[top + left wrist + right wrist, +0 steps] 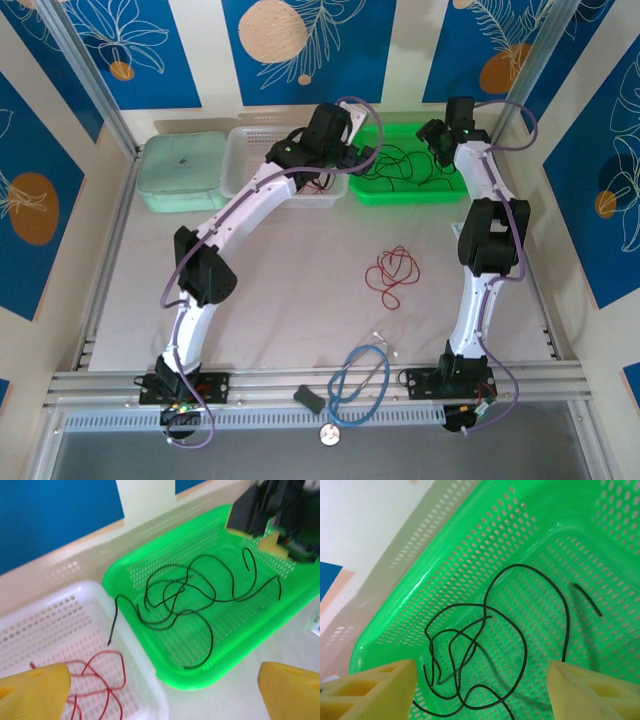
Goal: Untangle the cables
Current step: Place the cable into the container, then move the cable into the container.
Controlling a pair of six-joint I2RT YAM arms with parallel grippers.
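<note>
Presently: left tool [160,695] released, empty; right tool [482,695] released, empty; black cables [190,600] tangled in green basket [150,560], 1 o'clock.

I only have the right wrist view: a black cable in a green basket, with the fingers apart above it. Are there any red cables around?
Observer: Yes. One red cable lies in a white basket right beside the green basket.
Reviewer: Just that one?
Observer: No. A second red cable lies coiled on the bare table, in front of the baskets.
Reviewer: What is the other gripper doing?
Observer: The left gripper hangs open above where the two baskets meet, with nothing between its fingers.
</note>
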